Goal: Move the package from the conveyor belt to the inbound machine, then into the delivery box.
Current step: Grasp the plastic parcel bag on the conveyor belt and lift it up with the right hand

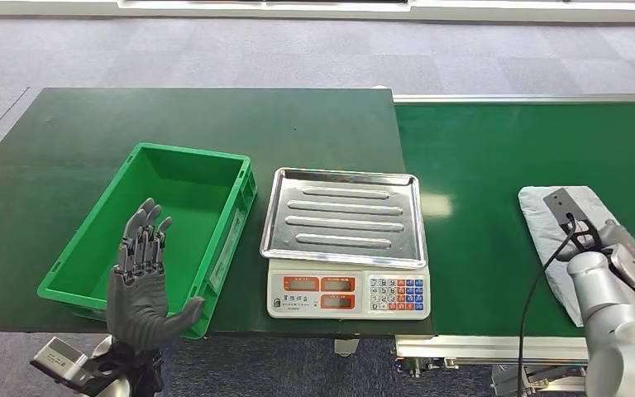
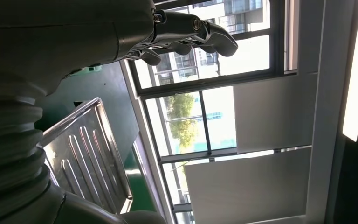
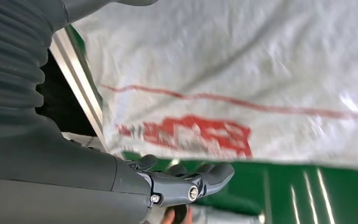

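The package (image 1: 546, 217), a white plastic bag with red print, lies flat on the green conveyor belt (image 1: 496, 157) at the right. My right hand (image 1: 623, 251) is moving over it; the silver forearm hides most of it. In the right wrist view the package (image 3: 242, 70) lies between the thumb and the darker fingers (image 3: 205, 179), which curl at its edge; whether they grip it is unclear. The inbound machine, a scale with a steel tray (image 1: 343, 217), stands in the middle. My left hand (image 1: 140, 277) is raised, fingers spread and empty, at the near rim of the green delivery box (image 1: 174, 155).
The box and scale sit on a dark green table (image 1: 66, 149) that butts against the belt's left end. A black cable (image 1: 541, 273) runs along my right arm. Grey carpet lies beyond. The left wrist view looks past my left hand (image 2: 191, 32) at windows and the steel tray (image 2: 88, 154).
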### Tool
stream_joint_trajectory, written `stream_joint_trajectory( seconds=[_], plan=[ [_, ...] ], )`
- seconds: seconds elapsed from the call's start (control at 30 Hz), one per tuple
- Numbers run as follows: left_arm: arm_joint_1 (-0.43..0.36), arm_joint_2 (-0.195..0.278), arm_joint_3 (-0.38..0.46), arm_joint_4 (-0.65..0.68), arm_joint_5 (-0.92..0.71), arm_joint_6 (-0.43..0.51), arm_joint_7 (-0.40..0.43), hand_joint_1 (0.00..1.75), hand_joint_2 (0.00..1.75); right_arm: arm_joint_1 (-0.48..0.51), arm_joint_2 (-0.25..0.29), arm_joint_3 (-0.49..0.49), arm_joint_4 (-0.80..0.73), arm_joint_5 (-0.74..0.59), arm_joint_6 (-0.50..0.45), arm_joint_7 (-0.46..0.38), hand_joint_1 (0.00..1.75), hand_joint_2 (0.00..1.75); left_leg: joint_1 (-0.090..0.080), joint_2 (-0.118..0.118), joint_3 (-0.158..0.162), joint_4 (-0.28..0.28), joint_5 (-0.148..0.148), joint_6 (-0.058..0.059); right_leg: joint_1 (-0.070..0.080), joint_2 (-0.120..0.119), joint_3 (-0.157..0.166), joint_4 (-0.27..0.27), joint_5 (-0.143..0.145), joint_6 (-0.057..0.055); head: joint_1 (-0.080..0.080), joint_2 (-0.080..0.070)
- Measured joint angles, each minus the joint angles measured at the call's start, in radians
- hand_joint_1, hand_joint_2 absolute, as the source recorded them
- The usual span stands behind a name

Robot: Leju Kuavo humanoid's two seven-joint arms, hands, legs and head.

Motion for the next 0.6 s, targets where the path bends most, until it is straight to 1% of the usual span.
stream_joint_trajectory(
  seconds=[0.07,0.13,0.27,0.5,0.6],
  plan=[
    [-0.003,0.0,0.0,0.004,0.0,-0.003,0.0,0.0,1.75,0.002,0.0,-0.009,0.004,0.002,0.064,0.031,0.0,1.75,0.0,0.0,0.0,0.0,0.0,0.0,0.0,0.0,0.0,0.0,0.0,0.0,0.0,0.0],
    [-0.004,0.0,0.0,0.006,0.0,-0.005,0.0,0.0,1.75,0.004,0.0,-0.016,0.009,0.003,0.101,0.049,0.0,1.75,0.0,0.0,0.0,0.0,0.0,0.0,0.0,0.0,0.0,0.0,0.0,0.0,0.0,0.0],
    [-0.009,0.0,0.0,0.011,-0.001,-0.008,0.0,0.0,1.75,0.005,0.0,-0.026,0.015,0.003,0.13,0.062,0.0,1.75,0.0,0.0,0.0,0.0,0.0,0.0,0.0,0.0,0.0,0.0,0.0,0.0,0.0,0.0],
    [-0.015,-0.002,0.0,0.021,-0.016,-0.013,-0.006,0.0,1.75,0.014,0.0,-0.034,0.024,0.034,0.238,0.1,0.0,1.75,0.0,0.0,0.0,0.0,0.0,0.0,0.0,0.0,0.0,0.0,0.0,0.0,0.0,0.0],
    [-0.016,-0.006,0.0,0.024,-0.018,-0.013,-0.006,0.0,1.75,0.016,0.0,-0.034,0.026,0.072,0.275,0.138,0.0,1.75,0.0,0.0,0.0,0.0,0.0,0.0,0.0,0.0,0.0,0.0,0.0,0.0,0.0,0.0]
  ],
)
